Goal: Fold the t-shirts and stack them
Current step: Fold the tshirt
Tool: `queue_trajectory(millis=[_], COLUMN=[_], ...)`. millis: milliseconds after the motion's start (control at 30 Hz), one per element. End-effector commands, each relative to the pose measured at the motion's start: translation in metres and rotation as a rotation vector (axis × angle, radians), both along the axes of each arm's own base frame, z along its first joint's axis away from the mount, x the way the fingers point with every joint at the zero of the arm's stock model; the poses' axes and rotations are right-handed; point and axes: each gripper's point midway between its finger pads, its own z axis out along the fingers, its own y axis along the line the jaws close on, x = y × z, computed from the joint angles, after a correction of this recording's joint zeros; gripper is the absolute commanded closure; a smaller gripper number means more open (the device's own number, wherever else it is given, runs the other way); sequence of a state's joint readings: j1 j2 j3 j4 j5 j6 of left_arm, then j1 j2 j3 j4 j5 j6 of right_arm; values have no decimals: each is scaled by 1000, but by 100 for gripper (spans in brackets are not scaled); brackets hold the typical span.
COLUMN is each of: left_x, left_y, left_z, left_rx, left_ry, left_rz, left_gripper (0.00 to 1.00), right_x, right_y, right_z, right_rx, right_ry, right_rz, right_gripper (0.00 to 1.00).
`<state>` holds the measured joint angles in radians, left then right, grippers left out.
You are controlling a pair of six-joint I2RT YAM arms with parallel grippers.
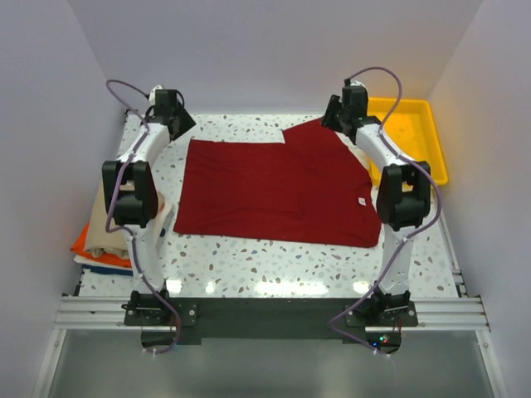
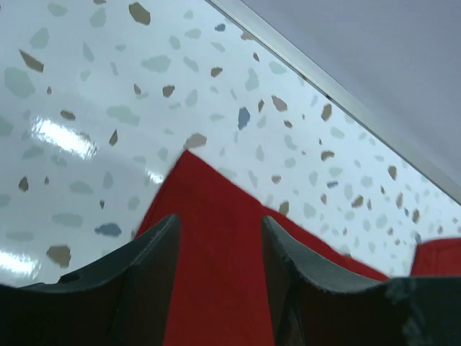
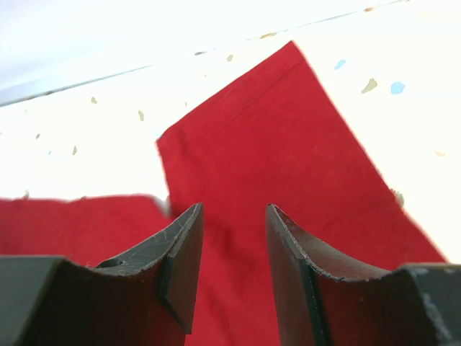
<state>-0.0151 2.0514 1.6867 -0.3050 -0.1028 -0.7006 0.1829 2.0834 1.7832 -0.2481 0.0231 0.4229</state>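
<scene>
Dark red t-shirt [image 1: 274,186], small white neck label [image 1: 362,201], writing unreadable

The dark red t-shirt [image 1: 274,195] is soft, matt cloth. The counter [image 1: 249,265] is glossy, smooth and speckled. The tray [image 1: 415,124] is smooth yellow plastic.

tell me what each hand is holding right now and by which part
Nothing is held. The left hand and the right hand both stand open over the dark red t-shirt, left at its far left corner, right at its sleeve.
</scene>
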Motion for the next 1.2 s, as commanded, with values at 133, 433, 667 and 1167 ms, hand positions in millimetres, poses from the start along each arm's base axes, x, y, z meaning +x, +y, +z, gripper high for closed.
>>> queue_trajectory(millis=[133, 433, 667, 1167], left_x=[55, 65, 61, 56], left_y=[25, 6, 0, -2], left_z=[-43, -75, -94, -117], left_rx=[208, 302, 345, 383], left_ry=[98, 109, 147, 197], left_rz=[33, -30, -22, -25], left_gripper=[47, 47, 55, 55], right_x=[57, 69, 65, 68], right_y=[14, 3, -9, -26], right_z=[1, -37, -48, -73], right_rx=[-15, -21, 1, 27], right_ry=[-132, -93, -77, -12], right_rz=[49, 29, 24, 13], right_gripper=[57, 57, 57, 56])
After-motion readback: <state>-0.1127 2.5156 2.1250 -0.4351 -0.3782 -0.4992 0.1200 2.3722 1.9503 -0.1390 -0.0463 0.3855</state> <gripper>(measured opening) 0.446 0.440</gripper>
